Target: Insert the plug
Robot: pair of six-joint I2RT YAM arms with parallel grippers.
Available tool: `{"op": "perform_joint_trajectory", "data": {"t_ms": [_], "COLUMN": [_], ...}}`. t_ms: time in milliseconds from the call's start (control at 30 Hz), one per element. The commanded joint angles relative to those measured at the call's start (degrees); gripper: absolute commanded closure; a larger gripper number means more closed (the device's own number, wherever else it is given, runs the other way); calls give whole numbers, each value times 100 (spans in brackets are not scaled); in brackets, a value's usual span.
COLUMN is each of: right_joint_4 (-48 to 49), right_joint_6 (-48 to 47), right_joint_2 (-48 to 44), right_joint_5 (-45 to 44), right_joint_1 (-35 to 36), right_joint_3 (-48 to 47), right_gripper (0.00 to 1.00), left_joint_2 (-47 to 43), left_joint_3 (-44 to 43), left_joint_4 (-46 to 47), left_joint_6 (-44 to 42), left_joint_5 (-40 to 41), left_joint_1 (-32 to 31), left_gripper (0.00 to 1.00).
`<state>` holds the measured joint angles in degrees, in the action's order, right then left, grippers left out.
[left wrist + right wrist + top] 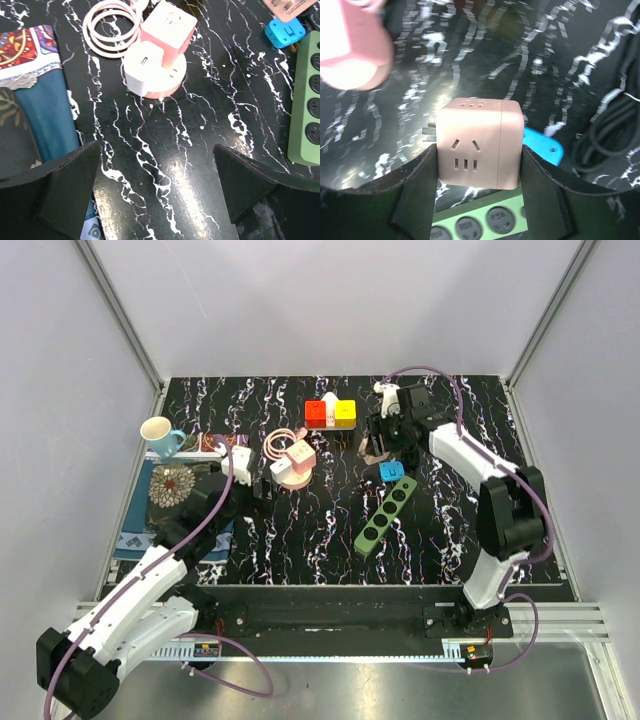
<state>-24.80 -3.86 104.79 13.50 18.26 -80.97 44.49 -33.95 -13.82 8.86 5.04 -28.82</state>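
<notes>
R gripper [480, 172] pinches pink cube plug [480, 142] by its sides, prongs sticking out sideways, near green power strip [475, 220], w/ blue adapter [542, 146] just beside. L gripper [157, 185] spread wide, holding nothing.

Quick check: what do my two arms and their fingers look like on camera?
Both alike: left arm and right arm have white shells, black joints and a purple cable looped along each. Fingers are matte black wedges, unmarked.
</notes>
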Motion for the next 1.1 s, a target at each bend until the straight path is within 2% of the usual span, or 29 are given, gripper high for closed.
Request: {"op": "perform_joint_trajectory", "data": {"t_ms": [0, 333, 467, 667, 1067], "right_joint_4": [712, 1231, 1337, 1337, 1276], "right_joint_6": [-291, -659, -809, -968, -1231], "right_joint_2": [-1107, -2594, -3043, -3500, -3659], "right_joint_5": [592, 681, 681, 681, 655], "right_joint_1": [554, 1794, 2111, 2419, 2788], "right_joint_3": [493, 1653, 1891, 1997, 2006], "right_gripper": [76, 78, 82, 82, 82], "left_joint_2": [51, -177, -55, 691, 1931], "left_joint_3": [-410, -805, -1033, -1412, -2062], "left_joint_4": [196, 310, 398, 644, 864], "left_joint_6": [361, 1293, 1679, 2145, 2831], "left_joint_5": [-538, -1663, -2522, -3832, -5082], "left_joint_1": [34, 34, 34, 34, 34], "left_gripper": [1, 1, 1, 1, 1]}}
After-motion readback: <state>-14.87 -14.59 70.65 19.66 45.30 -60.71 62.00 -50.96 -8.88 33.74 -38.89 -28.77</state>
